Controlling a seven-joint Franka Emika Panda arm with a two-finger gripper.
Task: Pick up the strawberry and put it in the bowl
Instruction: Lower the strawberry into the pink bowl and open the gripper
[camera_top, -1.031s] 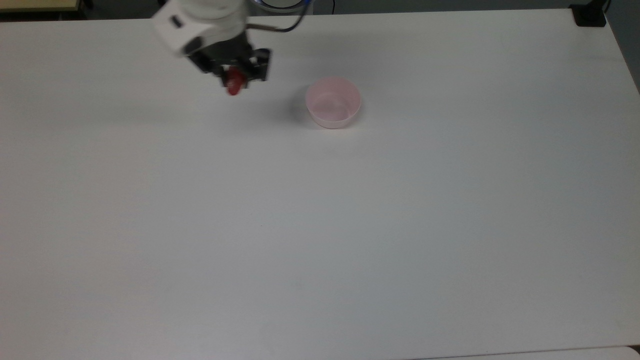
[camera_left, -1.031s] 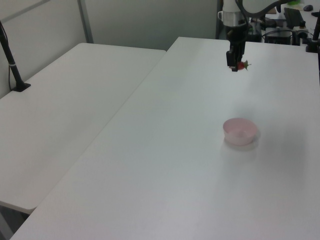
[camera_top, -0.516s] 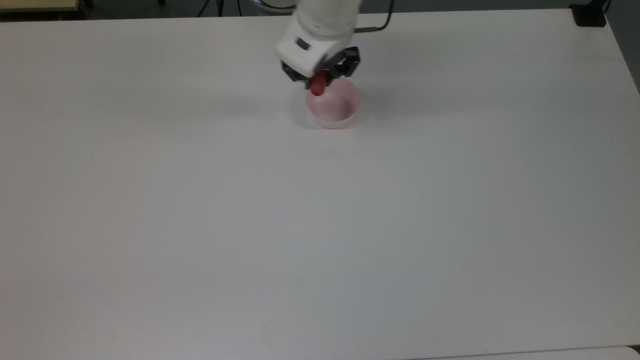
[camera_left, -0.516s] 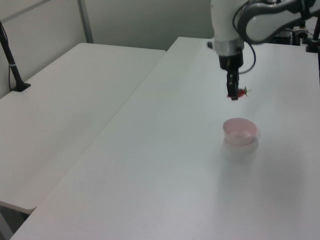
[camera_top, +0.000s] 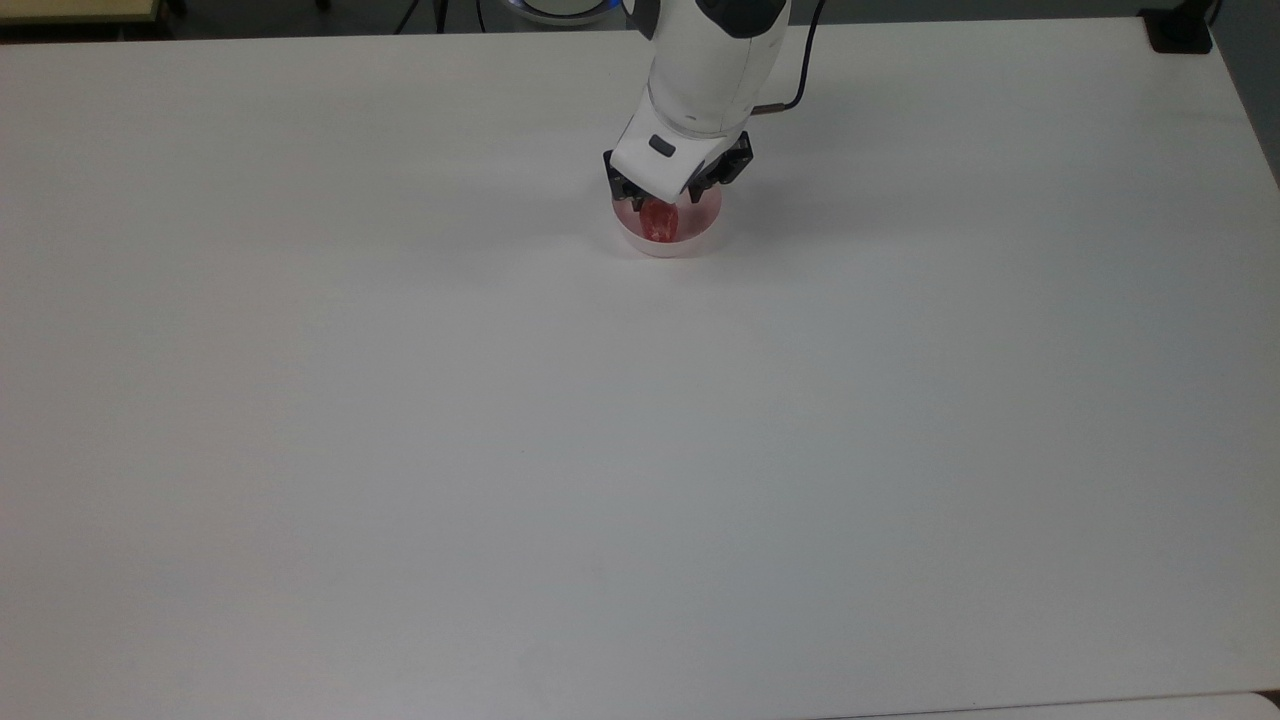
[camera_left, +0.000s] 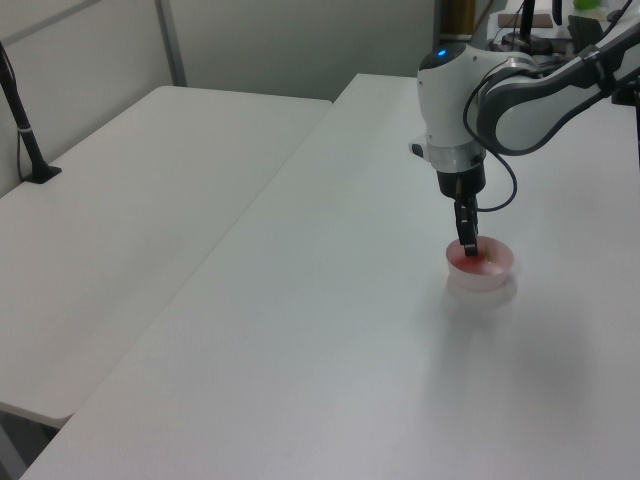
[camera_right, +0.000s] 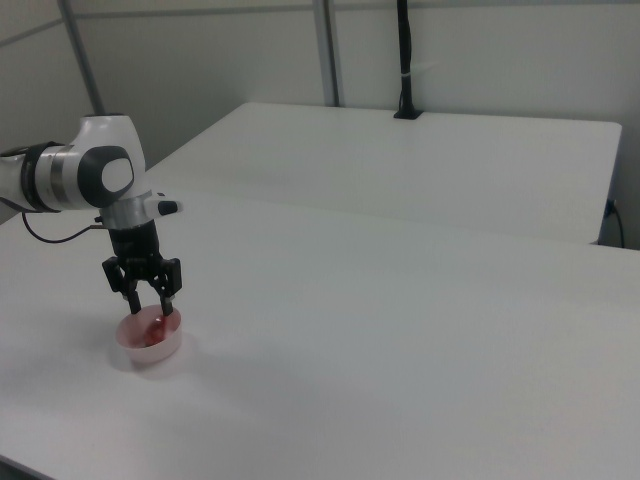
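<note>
Right view: glossy strawberry (camera_right: 150, 325) in round bowl (camera_right: 150, 345)

Even, diffuse overhead light leaves the white table (camera_top: 640, 450) bright and nearly without glare. A soft, faint shadow spreads just beside the end effector (camera_top: 668, 205) on both sides in the top view. All three views look slightly soft and grainy.

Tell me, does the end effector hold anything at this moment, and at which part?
Nothing is held. The end effector is open above the bowl, and the strawberry lies inside it.
</note>
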